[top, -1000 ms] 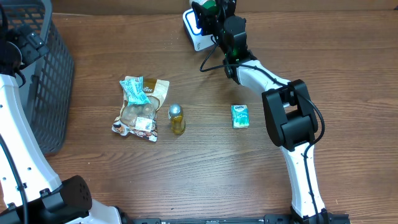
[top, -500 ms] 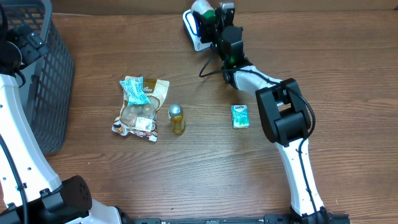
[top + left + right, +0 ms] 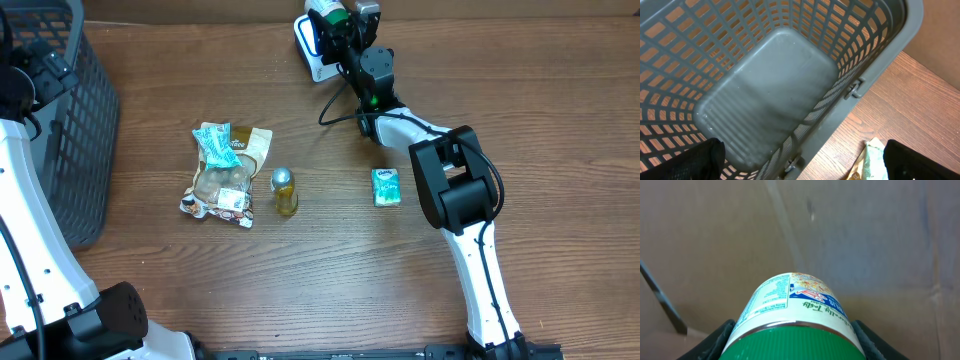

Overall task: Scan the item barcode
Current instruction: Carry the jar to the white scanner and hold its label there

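My right pincer point(image 3: 795, 342) grips the green-lidded jar point(image 3: 792, 305), jaws half-closed, up by the scanner point(image 3: 310, 48) at twelve o'clock of the worktop point(image 3: 330, 290); my left pincer point(image 3: 800, 167) hangs wide open, empty, over the basket point(image 3: 775, 95); pickup done, I judge, scan itself unconfirmed.

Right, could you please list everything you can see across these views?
grey plastic mesh basket: one, grey, table's left edge, nothing seen inside
teal snack packet: one, teal, lying on the tan bag
tan snack bag: one, tan and clear, left of centre
small silver-capped bottle: one, yellow, between bag and teal box
small teal box: one, teal, right of centre
white and blue scanner: one, far edge
green-lidded white-labelled canister: one, held by the scanner
brown wooden table: one
left arm: white, above basket; left jaws wide open
right arm: white and black; right jaws closed on canister
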Available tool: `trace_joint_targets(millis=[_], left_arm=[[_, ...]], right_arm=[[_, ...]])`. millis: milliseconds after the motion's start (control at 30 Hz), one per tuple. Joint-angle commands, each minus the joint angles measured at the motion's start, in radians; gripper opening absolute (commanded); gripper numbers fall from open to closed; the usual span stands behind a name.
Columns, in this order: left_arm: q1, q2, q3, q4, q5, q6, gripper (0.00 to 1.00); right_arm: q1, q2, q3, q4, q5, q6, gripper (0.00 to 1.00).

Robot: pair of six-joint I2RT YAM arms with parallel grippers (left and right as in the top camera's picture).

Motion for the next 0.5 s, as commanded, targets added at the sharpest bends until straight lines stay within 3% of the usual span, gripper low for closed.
trace_joint_targets(millis=[0,133,467], left_arm=[[0.003,0.005,0.009,0.004,-0.003,0.018,1.00],[0.003,0.005,0.009,0.004,-0.003,0.018,1.00],[0.003,0.005,0.009,0.004,-0.003,0.018,1.00]], right_arm=[[-0.006,-0.166,0.026,-0.047,-0.017,0.001,0.13],[-0.018,-0.307,0.026,-0.310,-0.017,0.000,0.11],[-0.126,-0.643,0.026,-1.399,-0.015,0.000,0.13]])
